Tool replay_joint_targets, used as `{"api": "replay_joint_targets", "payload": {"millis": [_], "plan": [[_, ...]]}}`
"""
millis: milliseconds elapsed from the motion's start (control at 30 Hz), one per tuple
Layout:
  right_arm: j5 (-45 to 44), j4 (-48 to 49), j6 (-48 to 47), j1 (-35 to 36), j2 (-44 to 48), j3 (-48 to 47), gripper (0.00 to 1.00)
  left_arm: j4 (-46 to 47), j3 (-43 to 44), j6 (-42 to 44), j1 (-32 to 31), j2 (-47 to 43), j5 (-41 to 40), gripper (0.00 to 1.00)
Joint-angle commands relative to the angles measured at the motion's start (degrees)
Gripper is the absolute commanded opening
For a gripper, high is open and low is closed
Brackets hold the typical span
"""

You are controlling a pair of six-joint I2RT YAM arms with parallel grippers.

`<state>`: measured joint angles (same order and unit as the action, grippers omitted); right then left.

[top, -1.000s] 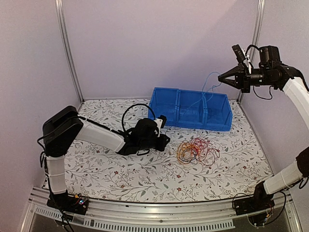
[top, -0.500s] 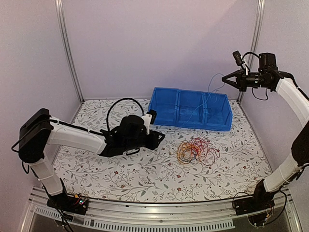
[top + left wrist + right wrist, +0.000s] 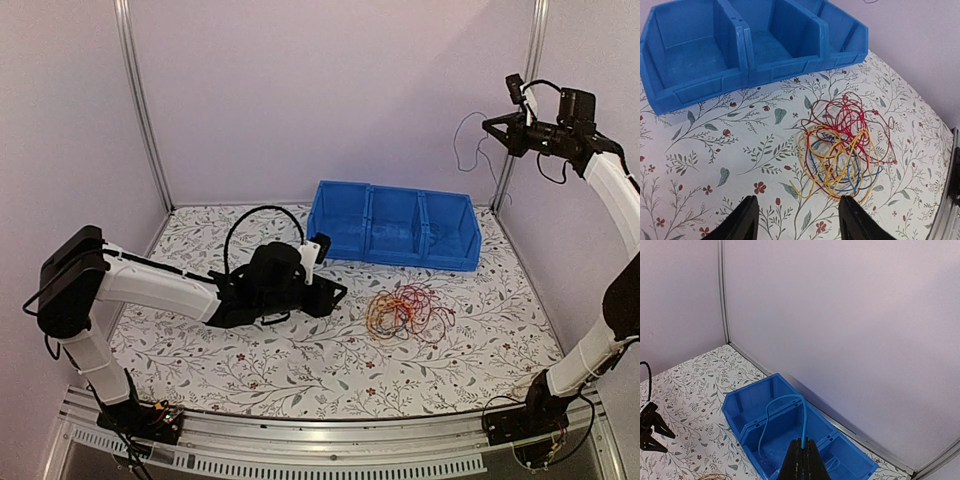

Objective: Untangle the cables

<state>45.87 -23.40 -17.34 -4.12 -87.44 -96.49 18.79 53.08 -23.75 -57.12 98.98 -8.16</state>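
Item: cables [image 3: 405, 312], one loose tangle of red, yellow-orange and blue wire. It lies on the floral table [image 3: 300, 360] in front of the blue three-compartment bin [image 3: 400, 255] and apart from it. We log the left gripper [image 3: 338, 292] low over the table just to the tangle's left, not touching it. Its fingers [image 3: 747, 222] stand spread with nothing between them. The left wrist view places the tangle ahead of that gap and slightly to its right. That view separates the colours: red loops farthest, yellow and blue nearer. We log the right gripper [image 3: 492, 125] raised high beside the right wall post, well apart from the tangle. The right wrist view shows its fingers [image 3: 796, 462] pressed together on a single blue wire [image 3: 803, 422]. This wire rises from the tips, arches left and hangs down, seen against the bin beneath. The top view renders that wire only as a thin dark line dangling from the gripper, and we cannot tell there where its ends lie.
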Motion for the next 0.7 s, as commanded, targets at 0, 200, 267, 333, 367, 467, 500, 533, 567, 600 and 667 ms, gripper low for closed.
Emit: {"api": "replay_joint_targets", "payload": {"millis": [0,200,267,333,367,467,500,533,567,600,667], "plan": [[-3.33,2.67,0.76,-0.36,-0.75,-1.9,0.0,0.81,-0.72,0.87,-1.01,-0.41,1.12,0.54],[-4.9,3.9,-0.17,-0.36,-1.72,0.07,0.0,0.9,-0.56,0.54,-1.15,-0.46,1.75,0.53],[-5.75,4.74,-0.61,-0.36,-2.13,1.51,0.0,0.97,-0.46,0.55,-1.2,-0.53,1.79,0.53],[-6.67,5.25,-1.13,-0.43,-2.98,2.58,0.0,0.9,-0.43,0.52,-1.15,-0.47,1.78,0.53],[-6.82,5.24,-1.18,-0.44,-3.39,2.81,0.0,0.91,-0.43,0.51,-1.29,-0.49,1.75,0.53],[-6.92,5.56,-1.29,-0.59,-4.73,3.52,0.0,0.9,-0.54,0.27,-1.35,-0.48,1.75,0.53],[-6.93,5.82,-1.22,-0.69,-5.07,3.64,0.0,0.9,-0.6,0.08,-1.37,-0.51,1.7,0.53],[-7.04,6.09,-1.21,-0.75,-5.25,3.75,0.0,0.95,-0.65,-0.1,-1.37,-0.53,1.71,0.53],[-7.26,6.47,-1.04,-0.8,-5.49,3.88,0.0,0.95,-0.69,-0.2,-1.44,-0.5,1.73,0.53],[-7.54,6.9,-0.88,-0.87,-5.6,4.12,0.0,0.84,-0.65,-0.21,-1.51,-0.6,1.75,0.53],[-8.08,7.37,-0.89,-0.86,-6.14,4.41,0.0,0.82,-0.61,-0.25,-1.64,-0.63,1.74,0.53]]}}
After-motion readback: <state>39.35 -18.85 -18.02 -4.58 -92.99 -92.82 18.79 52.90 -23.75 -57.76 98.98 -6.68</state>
